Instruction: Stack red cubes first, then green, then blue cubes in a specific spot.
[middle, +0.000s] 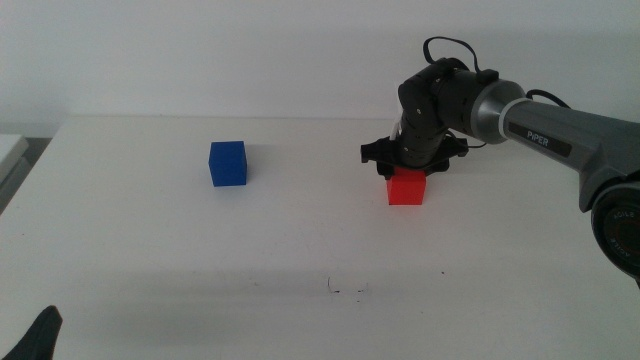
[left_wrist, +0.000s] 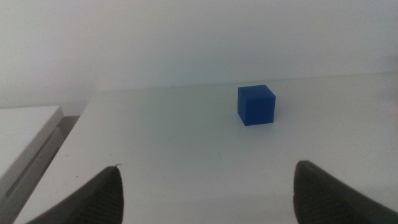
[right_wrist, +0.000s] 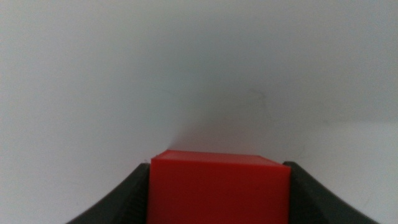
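The red cube (middle: 407, 188) sits at the table's right middle; in the right wrist view it (right_wrist: 219, 190) fills the gap between the jaws. My right gripper (middle: 409, 170) comes down on it from above, with both jaws against its sides. The blue cube (middle: 227, 163) stands alone to the left and shows in the left wrist view (left_wrist: 255, 104), well ahead of my left gripper (left_wrist: 208, 190), which is open and empty. That gripper waits at the bottom left corner (middle: 42, 335). The spot with tiny dark scuff marks (middle: 345, 290) lies near the front middle. The green cube is out of view.
A pale tray or table edge (middle: 10, 155) lies at the far left, also seen in the left wrist view (left_wrist: 28, 140). The right arm (middle: 560, 130) reaches in over the table's right side.
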